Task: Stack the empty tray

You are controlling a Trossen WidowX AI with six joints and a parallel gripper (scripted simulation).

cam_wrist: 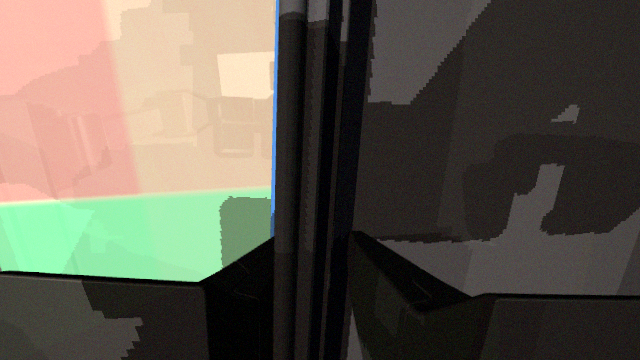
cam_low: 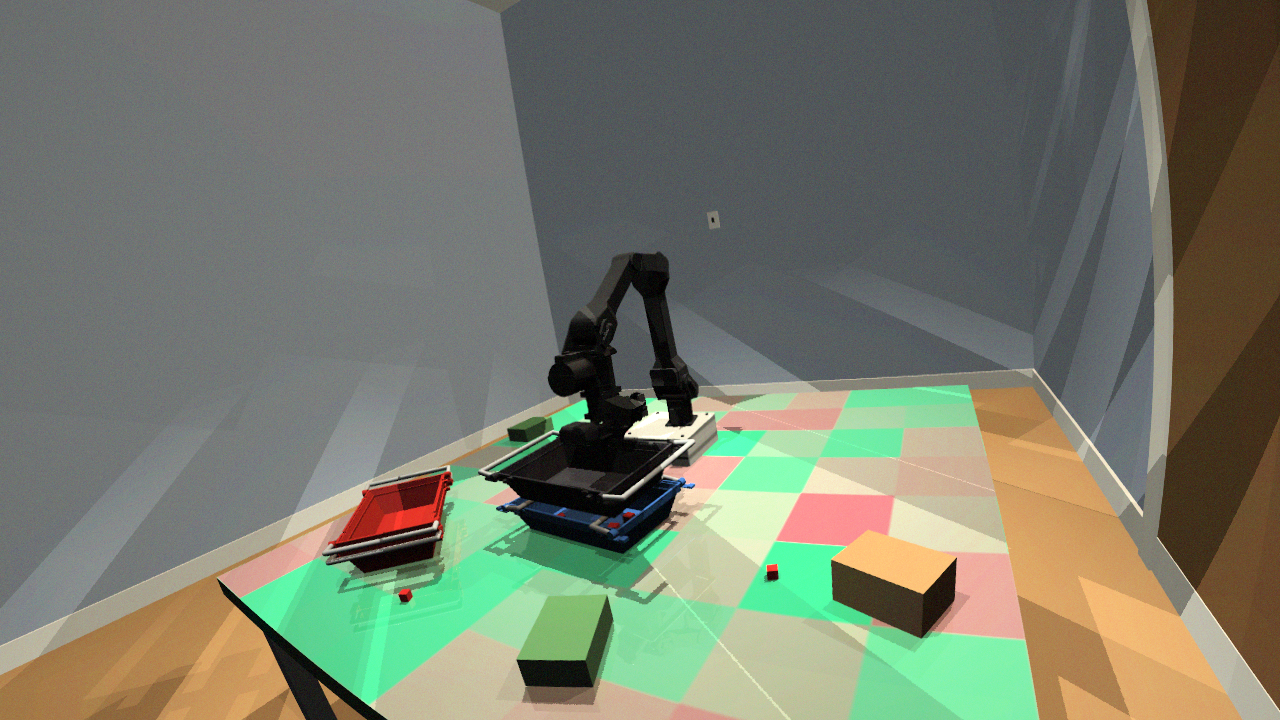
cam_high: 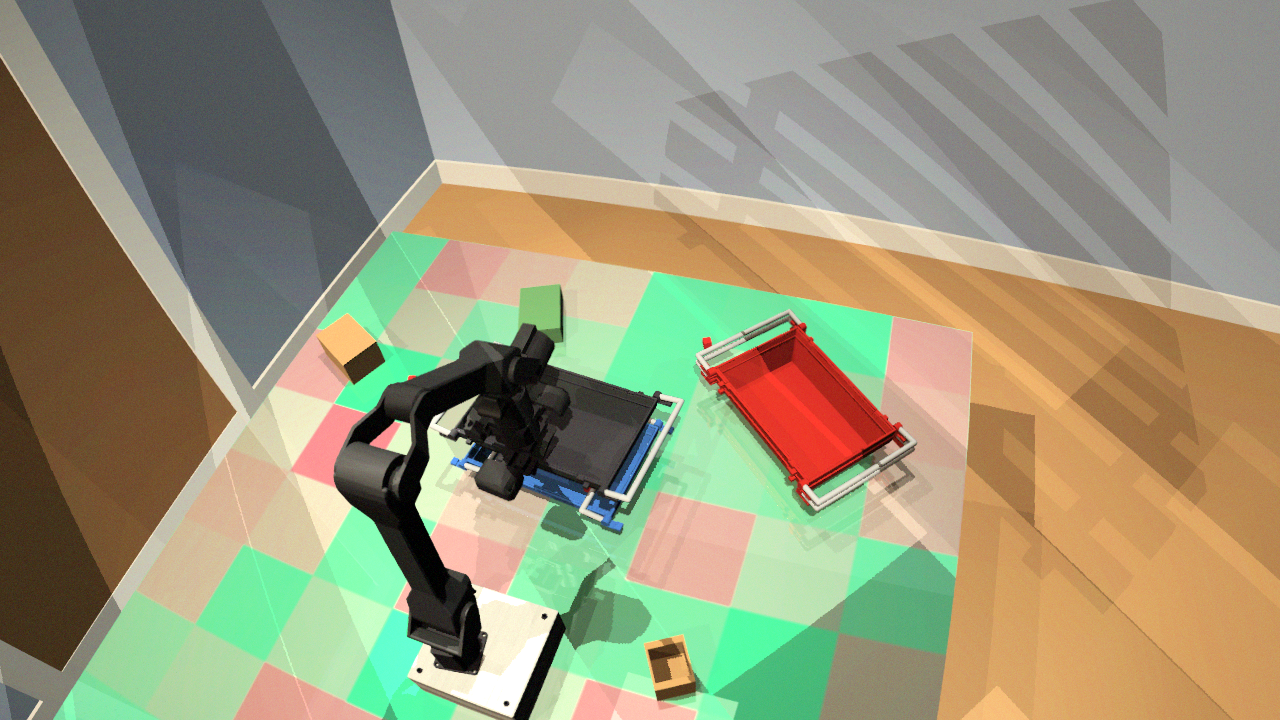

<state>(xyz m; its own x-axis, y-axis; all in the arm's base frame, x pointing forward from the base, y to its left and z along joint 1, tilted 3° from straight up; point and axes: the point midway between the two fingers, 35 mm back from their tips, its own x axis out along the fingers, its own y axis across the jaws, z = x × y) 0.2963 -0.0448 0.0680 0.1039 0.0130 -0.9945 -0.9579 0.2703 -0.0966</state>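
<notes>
The jaws are pinching the black tray's rim, holding it over the blue tray with red blocks inside.

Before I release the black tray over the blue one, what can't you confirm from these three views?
- Blue tray's swung-in bars: top and exterior views, black tray covers them.
- Contact between the trays: wrist view shows only wall and rim between the jaws.
- Load count: exterior view, few red blocks peek out.
- Gripper hold point: top view, arm blocks it.
</notes>
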